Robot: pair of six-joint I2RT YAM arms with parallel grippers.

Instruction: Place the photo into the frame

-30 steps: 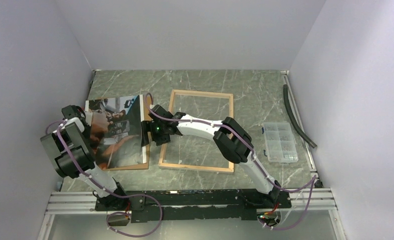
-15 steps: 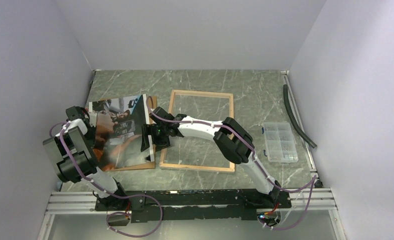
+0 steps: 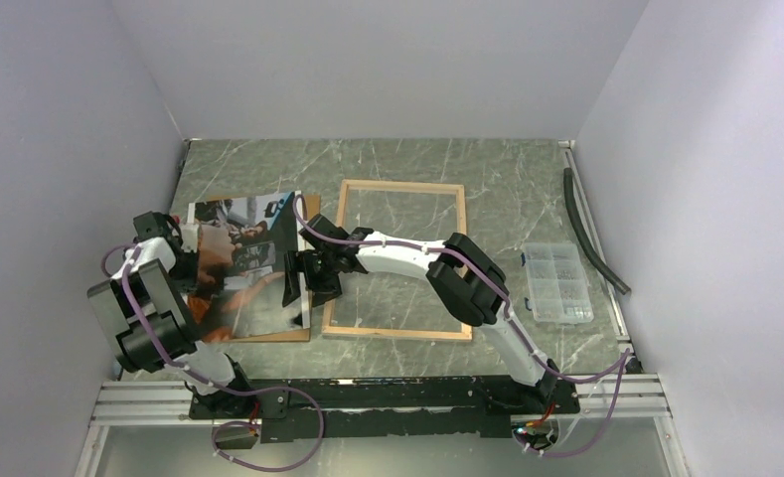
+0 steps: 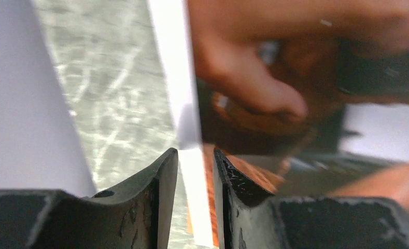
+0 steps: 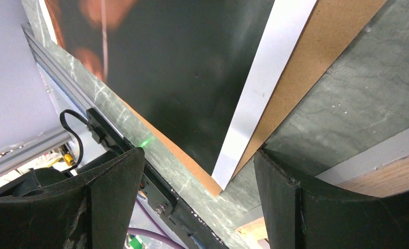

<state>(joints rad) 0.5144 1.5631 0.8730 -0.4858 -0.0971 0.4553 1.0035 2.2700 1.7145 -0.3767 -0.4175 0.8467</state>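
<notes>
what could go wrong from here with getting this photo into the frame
The left hand is only partly closed at the thin white border of the photo, so the glossy sheet might slip or crease. The right hand stands open around the photo's corner, with the brown board right beneath it; closing there might grab both together.

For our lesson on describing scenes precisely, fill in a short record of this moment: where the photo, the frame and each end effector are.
photo: on the brown backing board, left of the frame
frame: flat on the table, wood side up, no photo in it
left end effector: partly open, at the photo's white border
right end effector: open, over the photo's right edge
</notes>
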